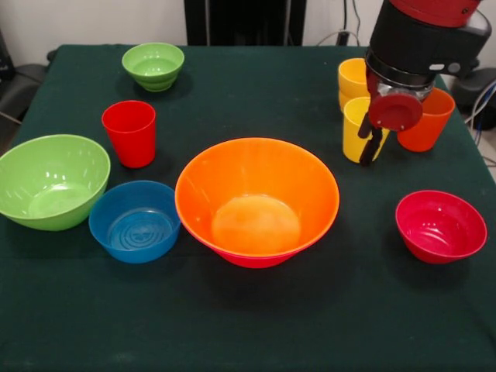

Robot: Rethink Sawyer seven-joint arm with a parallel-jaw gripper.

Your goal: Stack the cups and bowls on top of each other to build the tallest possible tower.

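Gripper (370, 146) right at front yellow cup (354, 132), orange cup (425, 120) beside.

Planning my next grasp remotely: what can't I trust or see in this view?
- Tool: open or shut unclear, front view; the red wrist disc covers it.
- Far yellow cup: partly hidden by the arm.
- Pink bowl: only a sliver shows beneath the orange bowl.

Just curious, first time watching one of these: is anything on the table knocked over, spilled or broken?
Nothing stands out. Every bowl and cup stands upright and looks whole, nothing spilled. The gripper hangs at a yellow cup; the orange bowl sits mid-table.
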